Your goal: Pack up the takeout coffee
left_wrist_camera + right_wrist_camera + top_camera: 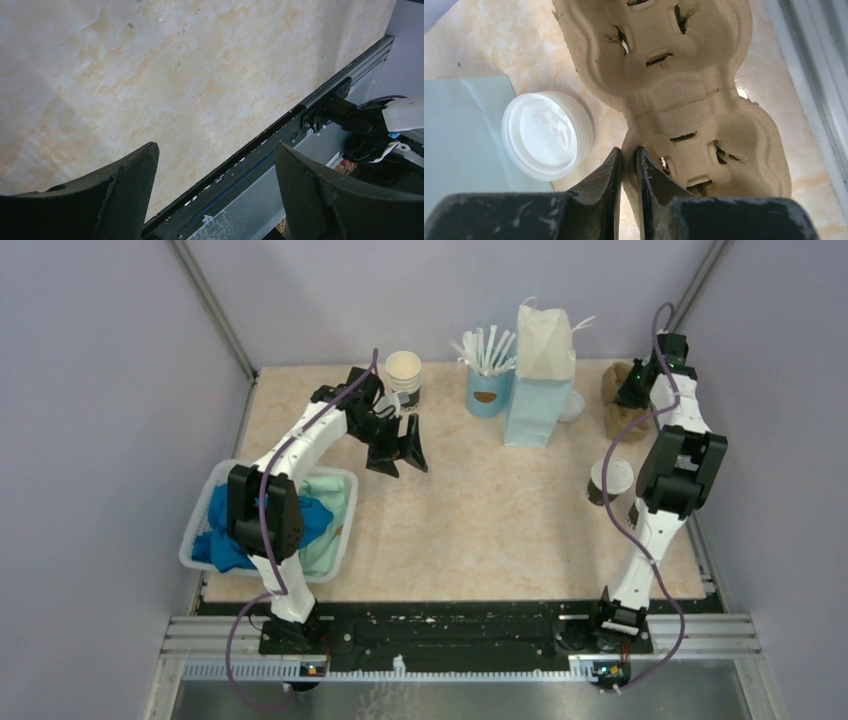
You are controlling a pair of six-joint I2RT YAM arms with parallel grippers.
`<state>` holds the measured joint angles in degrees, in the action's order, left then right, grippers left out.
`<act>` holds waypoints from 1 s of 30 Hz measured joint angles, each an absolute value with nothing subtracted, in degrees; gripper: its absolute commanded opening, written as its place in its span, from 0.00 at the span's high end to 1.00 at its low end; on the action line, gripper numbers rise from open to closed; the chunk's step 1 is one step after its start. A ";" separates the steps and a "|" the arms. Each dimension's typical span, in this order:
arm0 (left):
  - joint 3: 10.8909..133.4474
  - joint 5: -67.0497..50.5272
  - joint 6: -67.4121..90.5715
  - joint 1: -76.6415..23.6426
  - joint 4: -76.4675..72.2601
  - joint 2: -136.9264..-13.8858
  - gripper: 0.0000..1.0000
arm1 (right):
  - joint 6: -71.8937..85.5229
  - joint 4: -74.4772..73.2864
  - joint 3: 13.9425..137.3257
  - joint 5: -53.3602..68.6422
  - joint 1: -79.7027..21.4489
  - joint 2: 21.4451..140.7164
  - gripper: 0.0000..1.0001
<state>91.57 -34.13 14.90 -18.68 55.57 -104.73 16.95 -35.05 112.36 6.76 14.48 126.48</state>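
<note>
Packing has barely begun on the marble-patterned table [480, 530]: the takeout coffee [607, 480], a small paper cup with a cream upper part, a black lower band and a round white lid pressed on top, stands upright on the right side of the tabletop, just beside the right arm and partly hidden by it, in no carrier and no bag. At the far right corner, the right gripper [628, 151] has its jaws drawn narrow on the near rim of a brown pulp cup carrier [684, 75], whose wells show nothing in them; a stack of loose white lids stands just beside it, against the foot of a light blue paper bag [540, 390] standing upright. The left gripper [216, 149] hangs over bare tabletop with its jaws wide and nothing between them, near a stack of lidless cups [404, 370]. By the look of things, every real step remains: the capped cup has yet to be seated in the carrier, and the bag, if it is meant for the order, has yet to receive anything that can be seen from here.
</note>
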 measured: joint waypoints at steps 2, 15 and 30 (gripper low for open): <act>91.48 -34.30 14.90 -18.68 55.48 -104.73 0.09 | 17.72 -34.68 112.09 8.05 14.83 126.48 0.81; 91.26 -34.94 14.90 -18.63 55.29 -104.73 0.09 | 22.76 -35.44 115.68 11.81 14.41 129.56 0.66; 91.26 -35.16 14.94 -18.63 55.16 -104.73 0.09 | 23.57 -42.96 124.11 3.70 12.67 133.75 1.00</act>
<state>91.26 -35.16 14.94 -18.63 55.16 -104.73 23.57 -42.96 124.11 3.70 12.67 133.75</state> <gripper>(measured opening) 0.911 0.021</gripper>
